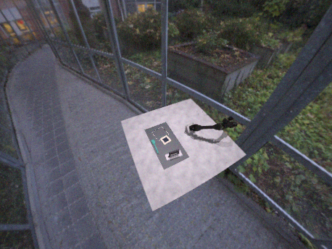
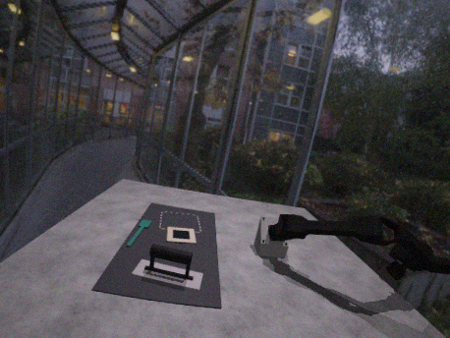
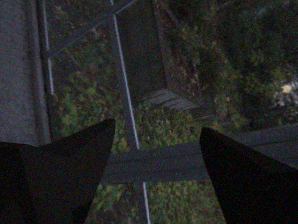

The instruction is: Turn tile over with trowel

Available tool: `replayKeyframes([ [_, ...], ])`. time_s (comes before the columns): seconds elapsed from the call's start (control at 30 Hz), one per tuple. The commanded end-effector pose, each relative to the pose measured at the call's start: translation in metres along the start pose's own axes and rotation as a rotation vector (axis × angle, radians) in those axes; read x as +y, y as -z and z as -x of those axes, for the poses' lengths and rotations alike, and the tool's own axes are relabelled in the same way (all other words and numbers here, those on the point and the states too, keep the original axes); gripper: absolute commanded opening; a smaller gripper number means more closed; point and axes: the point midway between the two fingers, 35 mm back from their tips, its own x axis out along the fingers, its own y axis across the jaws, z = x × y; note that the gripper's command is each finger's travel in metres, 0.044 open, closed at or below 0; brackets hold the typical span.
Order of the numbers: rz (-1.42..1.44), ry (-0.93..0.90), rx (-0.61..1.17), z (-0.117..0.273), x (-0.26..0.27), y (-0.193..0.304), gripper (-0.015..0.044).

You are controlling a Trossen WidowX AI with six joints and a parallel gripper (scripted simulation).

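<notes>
A cream tile (image 1: 165,140) (image 2: 181,235) with a dark square on its upper face lies flat on the dark mat (image 1: 168,162) (image 2: 115,280), at the near edge of the dashed outline (image 1: 167,129) (image 2: 199,223), mostly outside it. A teal tool (image 1: 155,145) (image 2: 140,232) with a square blade and thin handle lies beside them. A trowel-like tool with a pale flat plate (image 1: 179,155) (image 2: 196,279) and black bar handle (image 1: 174,152) (image 2: 170,253) stands on the mat's near part. Which is the small trowel I cannot tell. My gripper (image 3: 158,129) is open and empty, far right of the mat.
The arm (image 1: 206,127) (image 2: 324,229) reaches right from its pale base (image 2: 272,250), away from the mat and out toward the edge of the pale table (image 1: 148,184) (image 2: 59,290). Glass-wall frames stand behind the table.
</notes>
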Motion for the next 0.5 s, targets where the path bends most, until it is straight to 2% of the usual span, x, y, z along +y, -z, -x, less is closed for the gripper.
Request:
replayKeyframes([
  [0.0, -0.05, 0.004, 0.033, 0.012, 0.001, 0.01, 0.027],
  [0.47, -0.232, 0.021, 0.133, 0.051, 0.01, 0.04, 0.027],
])
